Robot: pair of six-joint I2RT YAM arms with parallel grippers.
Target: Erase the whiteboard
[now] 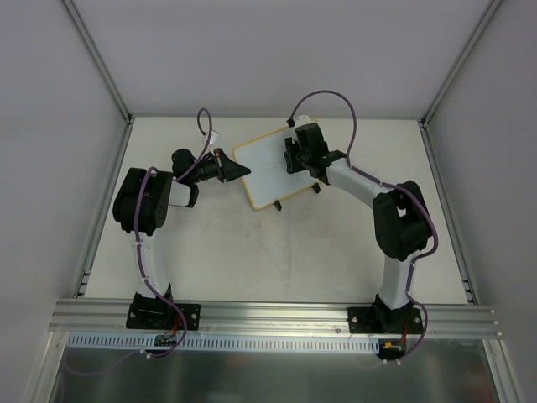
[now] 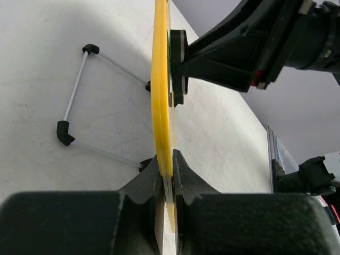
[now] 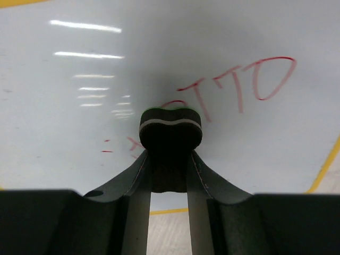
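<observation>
The whiteboard (image 1: 270, 168) is a white panel with a yellow rim, held roughly flat above the table's middle back. My left gripper (image 1: 233, 169) is shut on its left edge; in the left wrist view the yellow rim (image 2: 161, 95) runs edge-on between the jaws of the left gripper (image 2: 169, 162). My right gripper (image 1: 291, 156) is shut on a small black eraser (image 3: 170, 128) and presses it against the board face (image 3: 106, 48). Red writing (image 3: 249, 79) shows right of the eraser, with faint red smears (image 3: 122, 146) on its left.
The board's wire stand with black feet (image 2: 65, 133) rests on the table beneath it. Grey enclosure walls and a metal frame post (image 1: 101, 59) surround the table. An aluminium rail (image 1: 277, 315) runs along the near edge.
</observation>
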